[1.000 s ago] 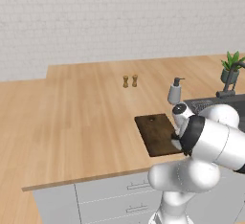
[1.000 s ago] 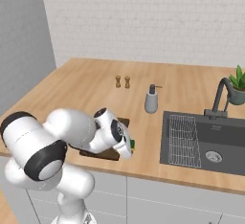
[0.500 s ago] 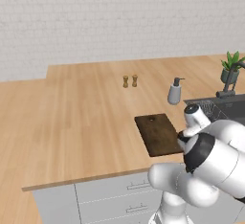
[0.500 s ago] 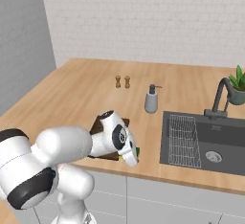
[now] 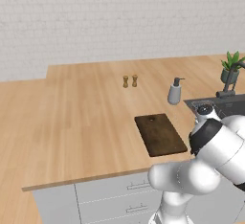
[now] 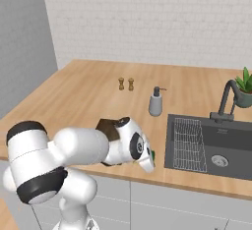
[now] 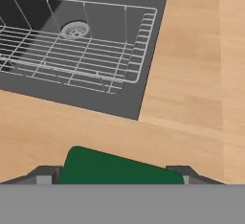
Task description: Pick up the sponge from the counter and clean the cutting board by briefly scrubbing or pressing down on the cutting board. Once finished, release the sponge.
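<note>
The sponge (image 7: 117,168) is held in my gripper with its green top up, at the bottom of the hand view. My gripper (image 7: 115,176) is closed on it, one dark fingertip (image 7: 45,175) at each end of the sponge. In the right base view the gripper (image 6: 147,161) points down near the counter's front edge, with a green sliver of sponge (image 6: 153,154) beside it. The dark-brown cutting board (image 5: 160,134) lies bare to the left of the hand, its hole at the far end. My arm hides most of the cutting board (image 6: 106,126) in the right base view.
A dark sink (image 6: 216,148) with a wire rack (image 7: 76,46) sits just right of the sponge. A grey soap dispenser (image 5: 174,93), two small shakers (image 5: 130,81), a faucet (image 6: 225,99) and a potted plant (image 5: 230,67) stand further back. The counter's front edge is close.
The arm has swung right, off the cutting board, and lowered the hand onto the counter strip beside the sink. The board now shows whole in the left base view.
</note>
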### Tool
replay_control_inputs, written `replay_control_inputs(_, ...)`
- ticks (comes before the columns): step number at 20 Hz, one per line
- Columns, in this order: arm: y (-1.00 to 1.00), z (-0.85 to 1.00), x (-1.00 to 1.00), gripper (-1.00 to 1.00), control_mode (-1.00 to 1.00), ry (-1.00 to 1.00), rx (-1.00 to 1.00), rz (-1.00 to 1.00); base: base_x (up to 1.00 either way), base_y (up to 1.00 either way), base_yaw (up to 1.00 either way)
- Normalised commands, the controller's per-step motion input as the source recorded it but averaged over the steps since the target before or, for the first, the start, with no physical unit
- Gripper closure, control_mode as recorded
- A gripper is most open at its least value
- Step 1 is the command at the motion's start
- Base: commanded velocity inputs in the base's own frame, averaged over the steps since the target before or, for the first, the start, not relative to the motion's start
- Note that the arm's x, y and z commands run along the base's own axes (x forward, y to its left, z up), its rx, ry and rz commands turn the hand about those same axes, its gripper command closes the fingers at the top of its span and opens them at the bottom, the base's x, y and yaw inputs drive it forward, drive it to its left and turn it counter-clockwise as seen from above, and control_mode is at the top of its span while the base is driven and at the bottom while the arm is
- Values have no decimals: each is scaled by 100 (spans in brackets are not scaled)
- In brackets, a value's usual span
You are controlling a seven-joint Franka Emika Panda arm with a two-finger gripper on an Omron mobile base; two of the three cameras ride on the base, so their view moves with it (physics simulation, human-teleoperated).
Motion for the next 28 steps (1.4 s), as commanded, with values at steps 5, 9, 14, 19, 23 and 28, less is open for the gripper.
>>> replay_control_inputs(5,4,-24,33,100,-100,0,0,-1,0,0,0)
replay_control_inputs(9,0,-55,12,100,-100,1,0,0,0,0,0)
replay_control_inputs(14,0,-50,4,-100,-100,2,0,0,0,0,0)
replay_control_inputs(19,-1,-4,6,-100,-100,0,0,0,0,0,0)
replay_control_inputs(23,-3,6,0,-100,-100,0,0,0,0,0,0)
replay_control_inputs(28,-3,36,-2,-100,-100,-1,0,0,0,0,0)
